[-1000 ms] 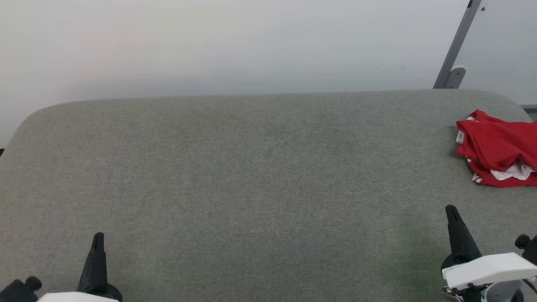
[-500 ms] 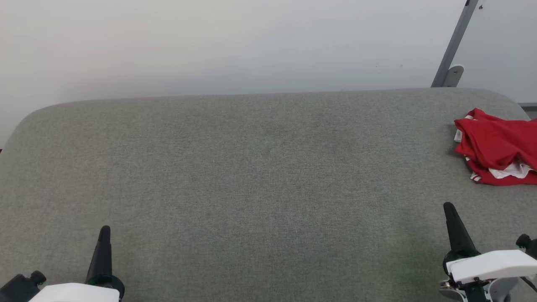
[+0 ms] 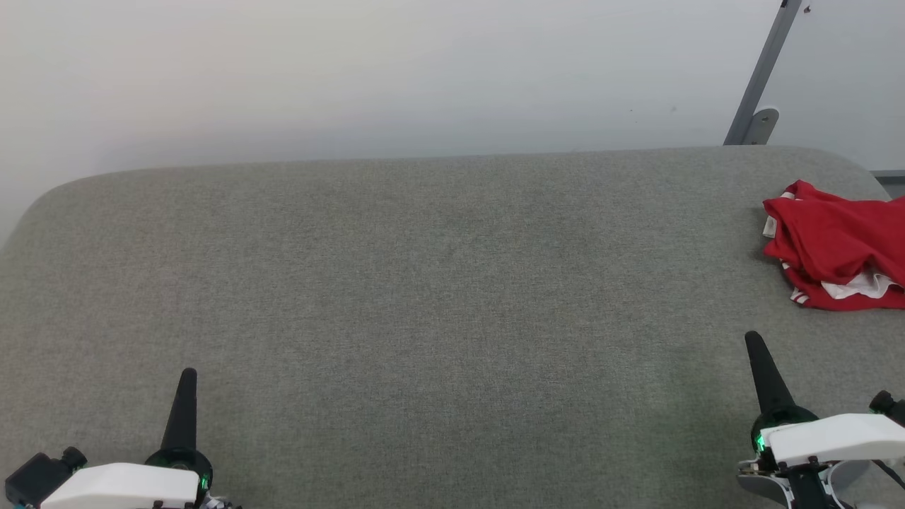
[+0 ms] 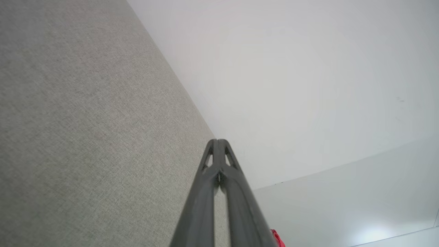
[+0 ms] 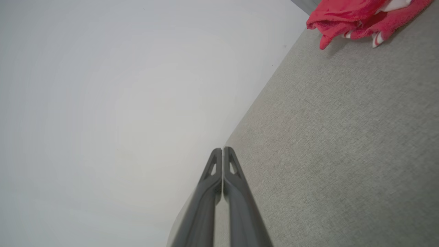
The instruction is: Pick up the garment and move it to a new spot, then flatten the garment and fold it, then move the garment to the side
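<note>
The garment (image 3: 838, 247) is a red jersey with white trim, lying crumpled at the far right of the grey padded table (image 3: 424, 283), partly cut off by the head view's right edge. It also appears at the top right of the right wrist view as the garment (image 5: 356, 17), and a red sliver of the garment (image 4: 277, 239) peeks out behind the fingers in the left wrist view. My right gripper (image 3: 754, 341) is shut and empty, well in front of the garment. My left gripper (image 3: 188, 375) is shut and empty at the lower left, far from it.
A pale wall (image 3: 353, 71) rises behind the table's rounded far edge. A grey metal post (image 3: 760, 78) with a bracket leans at the upper right. The table's wide grey surface stretches between both grippers.
The head view has shifted slightly, so the garment sits a little higher and further left in it. Both grippers have crept up the picture, the left one also rightward, still shut.
</note>
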`<state>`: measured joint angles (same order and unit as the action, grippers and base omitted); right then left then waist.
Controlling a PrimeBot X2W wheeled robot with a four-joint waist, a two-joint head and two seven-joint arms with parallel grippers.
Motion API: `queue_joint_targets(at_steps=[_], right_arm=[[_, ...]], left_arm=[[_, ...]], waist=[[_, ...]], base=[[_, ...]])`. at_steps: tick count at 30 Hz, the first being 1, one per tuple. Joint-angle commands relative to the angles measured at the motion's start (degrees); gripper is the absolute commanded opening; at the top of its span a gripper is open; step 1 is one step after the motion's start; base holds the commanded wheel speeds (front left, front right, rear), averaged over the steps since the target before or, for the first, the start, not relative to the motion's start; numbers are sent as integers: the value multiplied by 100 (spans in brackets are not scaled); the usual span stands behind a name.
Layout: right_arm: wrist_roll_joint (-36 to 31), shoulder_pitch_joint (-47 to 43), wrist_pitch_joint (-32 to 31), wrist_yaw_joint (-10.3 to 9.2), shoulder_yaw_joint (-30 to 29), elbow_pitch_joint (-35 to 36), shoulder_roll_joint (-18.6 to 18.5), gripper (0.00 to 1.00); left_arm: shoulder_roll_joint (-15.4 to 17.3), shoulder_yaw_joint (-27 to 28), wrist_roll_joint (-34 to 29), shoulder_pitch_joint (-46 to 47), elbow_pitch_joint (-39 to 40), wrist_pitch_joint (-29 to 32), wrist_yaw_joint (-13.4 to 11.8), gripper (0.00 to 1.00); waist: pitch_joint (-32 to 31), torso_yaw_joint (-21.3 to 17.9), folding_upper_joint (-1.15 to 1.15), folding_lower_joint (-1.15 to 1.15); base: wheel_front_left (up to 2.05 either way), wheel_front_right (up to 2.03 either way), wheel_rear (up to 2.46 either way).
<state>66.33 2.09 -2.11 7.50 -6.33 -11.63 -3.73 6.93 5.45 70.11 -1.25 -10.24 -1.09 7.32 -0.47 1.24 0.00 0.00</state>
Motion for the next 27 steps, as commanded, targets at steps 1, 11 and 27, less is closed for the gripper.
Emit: queue_joint_targets(at_steps=[1,11,27], right_arm=[[164,138,-49,-1,-19,16,7,0],[679,204,-135,-1,-21,-40,26,0],[1377,284,-247,-1,-23,-108,53,0]], left_arm=[[-1,28,137,166,18,50,16,0],[-74,38,590,297,-70,196,18,0],[-192,56,1186,482,-180,398,22,0]], waist=[[2,-3,0,0],[13,-24,0,0],[29,-56,0,0]], base=[[0,0,0],[0,0,0],[0,0,0]])
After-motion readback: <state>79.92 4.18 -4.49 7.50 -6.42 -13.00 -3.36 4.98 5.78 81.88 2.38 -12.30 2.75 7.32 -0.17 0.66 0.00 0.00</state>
